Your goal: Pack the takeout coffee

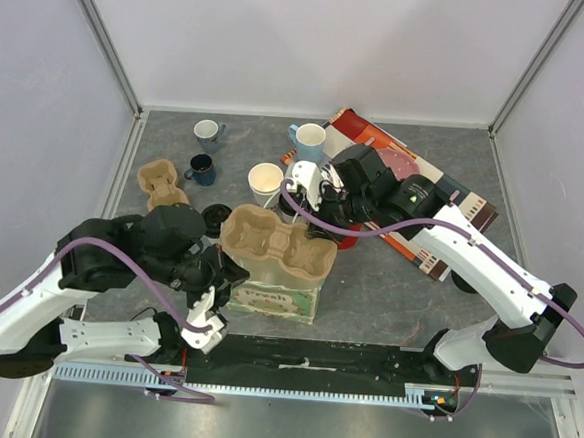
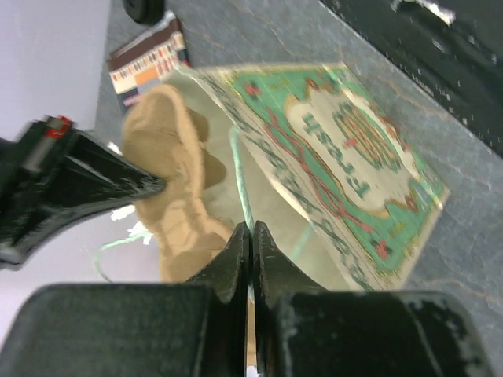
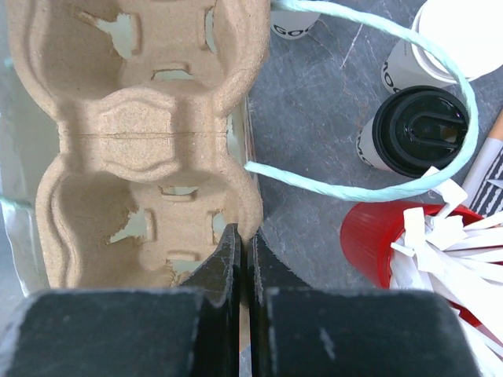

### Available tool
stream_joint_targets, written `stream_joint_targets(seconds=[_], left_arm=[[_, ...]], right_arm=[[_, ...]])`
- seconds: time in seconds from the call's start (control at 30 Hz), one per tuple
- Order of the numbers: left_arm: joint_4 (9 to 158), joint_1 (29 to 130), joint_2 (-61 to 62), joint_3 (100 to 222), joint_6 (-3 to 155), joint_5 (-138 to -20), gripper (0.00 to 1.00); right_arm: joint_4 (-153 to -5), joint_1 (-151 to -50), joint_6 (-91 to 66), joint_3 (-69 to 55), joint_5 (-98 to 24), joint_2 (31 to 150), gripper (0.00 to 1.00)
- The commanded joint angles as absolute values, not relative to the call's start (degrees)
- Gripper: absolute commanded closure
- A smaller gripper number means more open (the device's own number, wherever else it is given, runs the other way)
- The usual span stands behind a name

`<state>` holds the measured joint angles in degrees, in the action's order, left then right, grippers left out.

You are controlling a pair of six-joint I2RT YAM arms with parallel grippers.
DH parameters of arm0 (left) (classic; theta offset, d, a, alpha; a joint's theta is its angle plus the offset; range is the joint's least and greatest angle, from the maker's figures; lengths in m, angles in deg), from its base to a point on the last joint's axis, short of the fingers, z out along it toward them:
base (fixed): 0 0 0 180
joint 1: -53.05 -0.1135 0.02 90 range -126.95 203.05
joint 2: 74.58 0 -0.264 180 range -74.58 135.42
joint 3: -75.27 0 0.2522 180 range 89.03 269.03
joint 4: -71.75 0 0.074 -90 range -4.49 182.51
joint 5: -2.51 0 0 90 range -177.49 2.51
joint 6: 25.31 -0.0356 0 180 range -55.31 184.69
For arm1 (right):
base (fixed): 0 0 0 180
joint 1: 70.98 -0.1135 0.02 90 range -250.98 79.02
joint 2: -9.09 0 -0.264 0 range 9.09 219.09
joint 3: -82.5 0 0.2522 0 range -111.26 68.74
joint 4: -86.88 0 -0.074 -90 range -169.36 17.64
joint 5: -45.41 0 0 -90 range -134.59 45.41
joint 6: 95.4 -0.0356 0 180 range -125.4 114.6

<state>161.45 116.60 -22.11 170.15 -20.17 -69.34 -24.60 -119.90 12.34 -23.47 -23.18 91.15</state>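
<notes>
Grey table (image 1: 388, 286): lidded takeout coffee (image 3: 414, 132) stands beside right gripper (image 3: 244, 239), not betw. its jaws, shut at pulp carrier (image 3: 141, 141) rim; left gripper (image 2: 251, 239) shut at bag (image 2: 361, 157).

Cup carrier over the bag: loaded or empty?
Empty. Both wells of the cup carrier are bare in the right wrist view; the lidded cup stands on the table beside it.

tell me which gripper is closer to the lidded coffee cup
Right. The right gripper sits at the carrier edge with the lidded cup just beside it; the left gripper is at the paper bag, across the carrier from the cup.
</notes>
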Motion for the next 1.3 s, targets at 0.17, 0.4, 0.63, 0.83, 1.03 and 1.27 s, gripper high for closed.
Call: stream_joint_targets(seconds=[0.17, 0.4, 0.63, 0.83, 1.03, 1.27], left_arm=[[166.8, 117.1, -18.1, 181.1, -0.3, -51.4, 0.98], [165.1, 117.1, -20.3, 176.8, 1.0, -57.3, 0.46], [163.3, 117.0, -23.4, 175.0, 4.8, -76.4, 0.32], [167.6, 111.6, -30.8, 168.8, 5.7, -74.7, 0.29], [167.0, 106.7, -34.2, 167.3, 7.7, -69.0, 0.19], [168.7, 106.1, -37.0, 161.6, 7.7, -63.6, 0.44]], right_arm=[[-21.4, -120.8, 13.2, -27.2, -30.0, 92.7, 1.0], [-20.4, -122.4, 14.4, -28.0, -29.0, 93.6, 1.0], [-18.5, -125.8, 12.4, -30.3, -30.1, 96.1, 1.0], [-19.0, -129.2, 8.1, -32.5, -32.9, 97.5, 1.0], [-17.4, -132.4, 6.6, -35.1, -36.8, 99.6, 1.0], [-15.2, -134.3, 6.1, -38.2, -39.8, 101.1, 1.0]])
